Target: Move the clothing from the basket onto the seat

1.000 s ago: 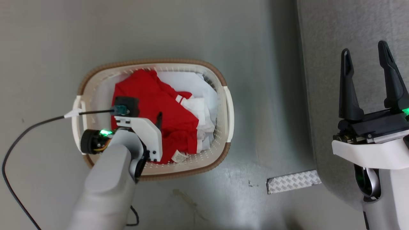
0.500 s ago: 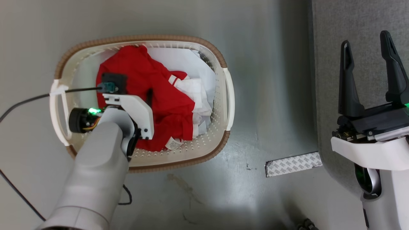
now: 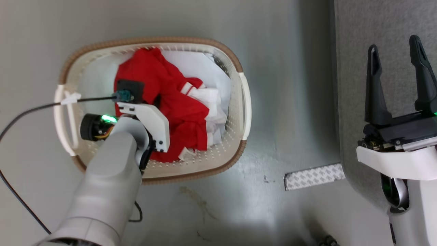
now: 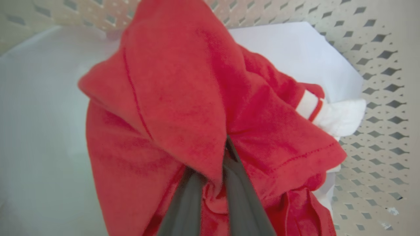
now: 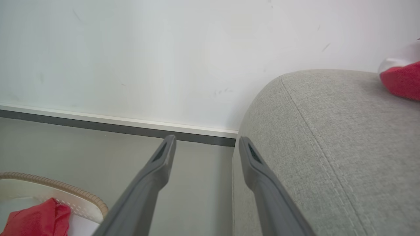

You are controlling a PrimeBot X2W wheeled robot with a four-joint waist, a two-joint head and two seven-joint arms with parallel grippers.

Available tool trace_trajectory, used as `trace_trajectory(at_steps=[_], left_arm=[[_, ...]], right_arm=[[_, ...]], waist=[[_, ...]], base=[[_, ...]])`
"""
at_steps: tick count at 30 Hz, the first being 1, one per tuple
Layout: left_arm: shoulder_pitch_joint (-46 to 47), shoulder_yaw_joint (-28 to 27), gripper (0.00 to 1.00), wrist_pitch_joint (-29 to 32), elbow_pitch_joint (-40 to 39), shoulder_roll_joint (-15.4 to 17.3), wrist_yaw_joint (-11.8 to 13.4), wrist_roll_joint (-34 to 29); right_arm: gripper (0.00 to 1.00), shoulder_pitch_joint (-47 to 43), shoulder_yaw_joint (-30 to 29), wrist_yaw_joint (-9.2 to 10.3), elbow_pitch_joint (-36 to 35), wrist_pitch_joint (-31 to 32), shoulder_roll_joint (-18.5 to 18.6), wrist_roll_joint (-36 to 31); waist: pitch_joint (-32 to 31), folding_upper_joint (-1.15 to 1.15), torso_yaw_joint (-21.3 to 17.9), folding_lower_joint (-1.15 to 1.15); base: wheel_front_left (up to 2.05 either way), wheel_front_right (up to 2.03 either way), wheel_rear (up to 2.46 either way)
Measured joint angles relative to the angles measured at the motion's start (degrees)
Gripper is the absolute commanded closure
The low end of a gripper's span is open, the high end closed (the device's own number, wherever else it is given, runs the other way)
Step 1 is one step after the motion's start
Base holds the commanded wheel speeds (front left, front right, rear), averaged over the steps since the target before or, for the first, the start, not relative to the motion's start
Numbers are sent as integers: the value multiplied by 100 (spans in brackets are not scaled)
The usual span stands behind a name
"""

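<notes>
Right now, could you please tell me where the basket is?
In the head view the basket stands on the floor at the left, the clothing inside it, with the seat edge off to its right.

Grey floor; patterned tape strip, lower right of centre; white sheet, upper centre; white wall above dark baseboard.

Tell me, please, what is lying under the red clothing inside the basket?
A white sheet shows beneath the red clothing, against the basket wall. What lies directly below the bunched fabric is covered.
</notes>
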State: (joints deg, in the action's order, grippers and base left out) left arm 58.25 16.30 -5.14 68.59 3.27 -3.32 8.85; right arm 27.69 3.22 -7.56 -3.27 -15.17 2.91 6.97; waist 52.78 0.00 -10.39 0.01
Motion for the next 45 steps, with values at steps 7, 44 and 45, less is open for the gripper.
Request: trace_trajectory(at_steps=[7,44,45], left_arm=[[-402,19,100,-435,51,-35,-200,288],[-5466,-664,100,-801,-6106,793,467,1334],[-5618,-662,100,-798,-6254,820,501,1330]], right_arm=[[0,-201,-147,0,375,0,0,-136],[0,-2438,-452,0,1794,0,0,-290],[0,-2524,-412,0,1807,0,-3,-304]], waist=[[-599,0,177,-1],[-5036,0,749,-3],[-5120,0,736,-3]], base=[[0,0,0],[0,0,0],[0,0,0]])
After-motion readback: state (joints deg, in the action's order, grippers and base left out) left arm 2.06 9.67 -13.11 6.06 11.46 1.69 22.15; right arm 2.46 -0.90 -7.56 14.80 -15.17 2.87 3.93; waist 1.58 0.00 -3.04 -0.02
